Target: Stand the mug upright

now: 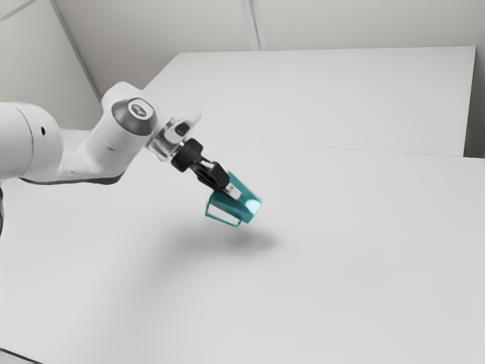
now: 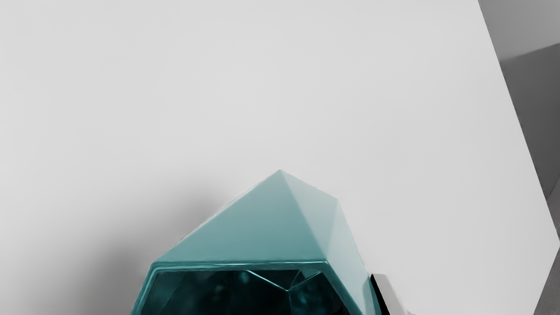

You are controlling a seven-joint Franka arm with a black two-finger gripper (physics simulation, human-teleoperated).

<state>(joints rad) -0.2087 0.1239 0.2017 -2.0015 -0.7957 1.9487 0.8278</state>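
The black gripper (image 1: 233, 191) reaches down from the arm, near the middle of the exterior view, shut on the teal mug (image 1: 250, 208). The faceted mug is tilted in its grasp and held above the table, its shadow lying below. A squarish handle hangs on the mug's lower side toward the exterior view's left. In the wrist view the gripper (image 2: 271, 307) has the mug (image 2: 258, 236) before it, with the dark open mouth turned back toward the hand. One finger (image 2: 386, 291) lies along the mug's side; the other is hidden.
The broad white table (image 1: 341, 265) extends beneath the mug and arm. Behind it stands a large pale panel (image 1: 326, 98). A table edge slants across the wrist view, with grey floor beyond.
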